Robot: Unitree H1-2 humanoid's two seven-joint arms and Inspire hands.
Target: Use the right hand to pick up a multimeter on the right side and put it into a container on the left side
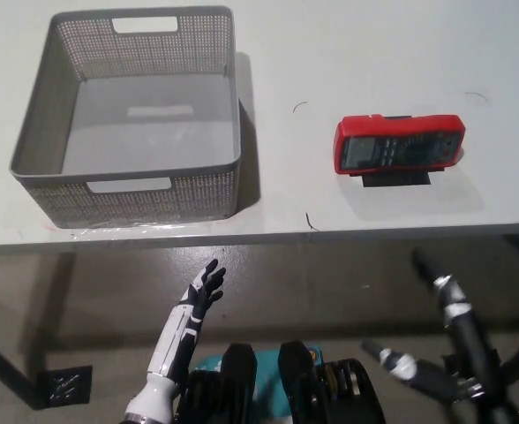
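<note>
Step in hand: we judge the task is at its very start; nothing is picked up yet, and the reach toward the multimeter has just begun.

Multimeter [399, 152]: we see it standing on edge on the right part of the white table [330, 53], red case with a grey face, long side running left to right, a dark stand or shadow showing under its near edge. Nothing touches it.

Container [127, 190]: a grey mesh basket with cut-out handles, sitting on the left part of the table near the front edge, well apart from the multimeter. We see nothing inside it.

Right hand [436, 269]: black, low at the right of the view, below the table's front edge and nearer to us than the multimeter. It holds nothing, but we cannot tell from this angle whether its fingers are spread or curled.

Left hand [202, 287]: white, resting below the table edge at lower left, fingers apart and empty, pointing up toward the basket.

Next move: we think the right hand has to rise above the table edge, travel forward over the multimeter, and come down with fingers wide enough to span the narrow side of the case.

Risk: we expect a shallow approach could knock the hand against the table's front edge.
</note>
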